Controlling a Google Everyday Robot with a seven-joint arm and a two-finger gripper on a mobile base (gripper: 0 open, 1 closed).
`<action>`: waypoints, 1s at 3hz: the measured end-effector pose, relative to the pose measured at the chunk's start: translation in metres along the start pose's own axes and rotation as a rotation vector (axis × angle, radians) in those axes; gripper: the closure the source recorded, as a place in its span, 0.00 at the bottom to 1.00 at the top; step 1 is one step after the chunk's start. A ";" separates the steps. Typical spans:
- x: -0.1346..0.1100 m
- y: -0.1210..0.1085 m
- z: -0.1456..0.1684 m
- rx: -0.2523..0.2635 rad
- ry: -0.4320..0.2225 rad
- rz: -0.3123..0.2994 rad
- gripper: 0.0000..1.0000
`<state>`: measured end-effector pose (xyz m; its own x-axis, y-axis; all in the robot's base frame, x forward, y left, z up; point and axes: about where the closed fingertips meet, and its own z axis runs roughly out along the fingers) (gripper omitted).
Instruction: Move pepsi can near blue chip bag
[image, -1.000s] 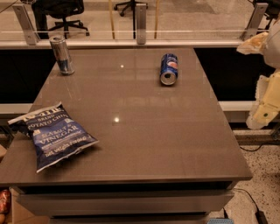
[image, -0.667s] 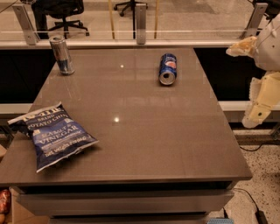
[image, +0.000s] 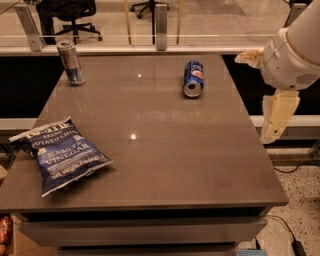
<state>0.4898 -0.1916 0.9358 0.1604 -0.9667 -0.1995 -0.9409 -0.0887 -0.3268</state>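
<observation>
The pepsi can (image: 193, 78) lies on its side at the far right of the grey table (image: 165, 150), its silver end facing me. The blue chip bag (image: 59, 155) lies flat at the front left corner, with white "Sea Salt & Vinegar" lettering. My gripper (image: 276, 116) hangs off the table's right edge, to the right of the pepsi can and apart from it, below the white arm (image: 292, 55). It holds nothing that I can see.
A taller silver-and-blue can (image: 70, 63) stands upright at the far left corner. A glass railing with metal posts (image: 160, 20) runs behind the table. Office chairs (image: 67, 12) stand beyond it. Cables lie on the floor at the lower right (image: 290, 235).
The arm and gripper have moved left, toward the table's right edge and further into view. The cans and the chip bag have not moved.
</observation>
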 end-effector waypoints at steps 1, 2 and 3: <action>-0.003 -0.018 0.016 0.053 0.059 -0.102 0.00; -0.007 -0.036 0.028 0.102 0.113 -0.204 0.00; -0.009 -0.053 0.037 0.131 0.160 -0.294 0.00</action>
<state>0.5494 -0.1692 0.9207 0.3599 -0.9307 0.0646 -0.8138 -0.3471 -0.4661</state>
